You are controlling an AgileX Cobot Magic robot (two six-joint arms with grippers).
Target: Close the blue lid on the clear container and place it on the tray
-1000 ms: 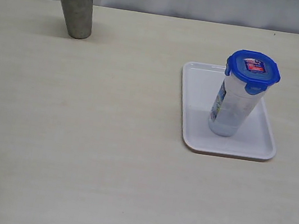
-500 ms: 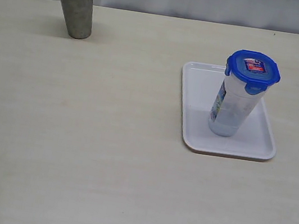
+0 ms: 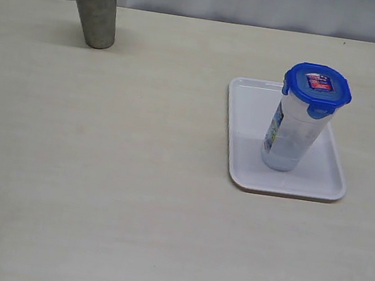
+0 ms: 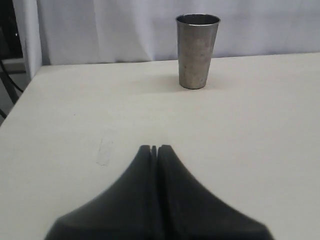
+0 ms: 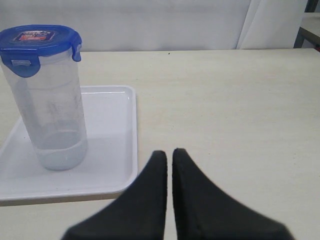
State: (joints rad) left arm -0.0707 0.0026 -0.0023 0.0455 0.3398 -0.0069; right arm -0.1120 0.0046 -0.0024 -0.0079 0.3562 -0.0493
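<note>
On the tray [image 3: 244,121] at 3 o'clock, the lidded container [image 3: 289,139] sits unmoved, left end effector [image 4: 154,148] and right end effector [image 5: 169,152] closed on nothing: task likely done.

- The left gripper [image 4: 154,148] is closed: its two black fingers [image 4: 140,175] press together along their length, with only a hairline seam between the tips.
- It grips nothing, and its tips touch nothing.
- The right gripper [image 5: 165,154] is closed too. Its fingers [image 5: 152,190] taper to rounded tips, with a thin slit left between them.
- It likewise grips nothing, and its tips are clear of any contact.
- Of either arm, only these fingers show, each pair in its own wrist view.
</note>
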